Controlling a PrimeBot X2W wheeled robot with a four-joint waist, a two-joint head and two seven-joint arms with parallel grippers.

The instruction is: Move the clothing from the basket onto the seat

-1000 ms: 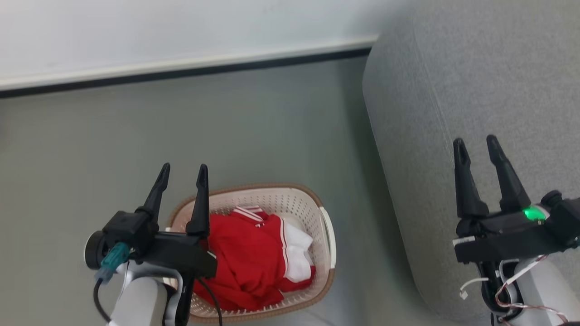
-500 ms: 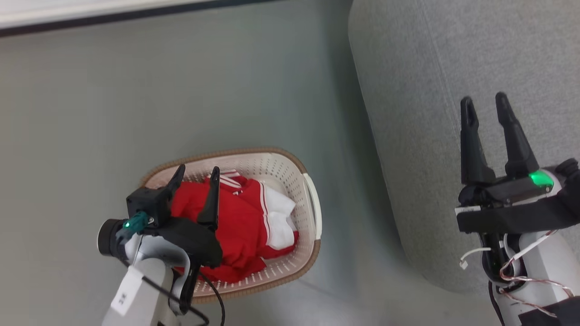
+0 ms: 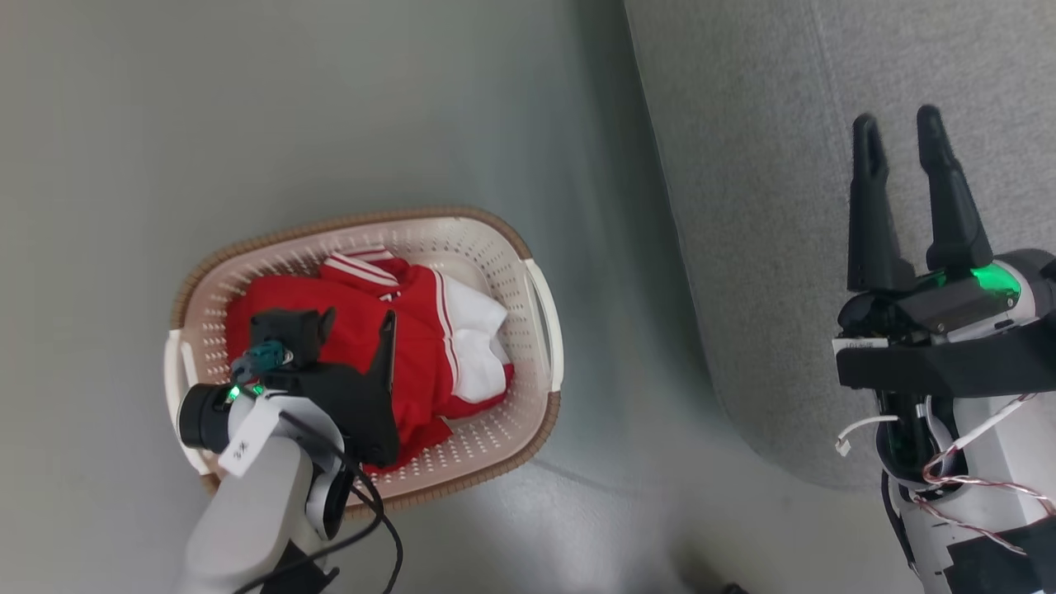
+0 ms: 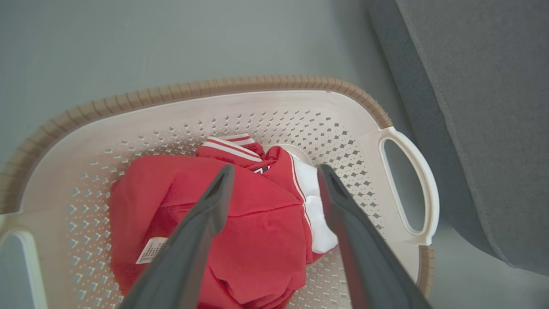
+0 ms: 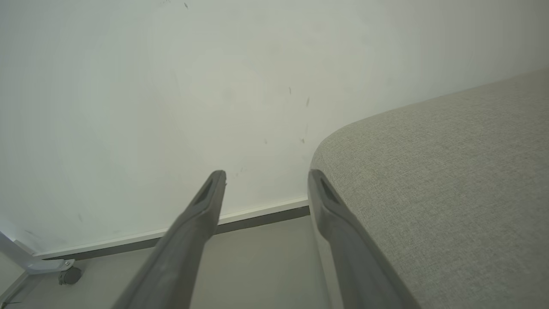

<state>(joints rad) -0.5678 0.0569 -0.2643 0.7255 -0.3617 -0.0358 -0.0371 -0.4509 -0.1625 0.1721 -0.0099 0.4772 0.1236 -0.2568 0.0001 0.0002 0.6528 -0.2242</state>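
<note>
Left gripper (image 3: 357,318) (image 4: 275,169): jaws apart, 2 fingers pointing down over the red cloth; contact cannot be told
Clothing (image 3: 421,322) (image 4: 257,214): bundled inside the basket, white panel toward the seat
Basket (image 3: 495,264) (image 4: 274,107): on the floor (image 3: 330,107), near the seat (image 3: 759,206) (image 5: 429,171)
Right gripper (image 3: 896,118) (image 5: 266,174): jaws apart, over the seat's edge, well apart from the basket

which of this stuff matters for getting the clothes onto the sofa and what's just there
For the job:
clothing, in the basket
seat
left pincer, open over the clothing

Just there:
floor
wall
skirting board
caster wheel by the wall
</note>
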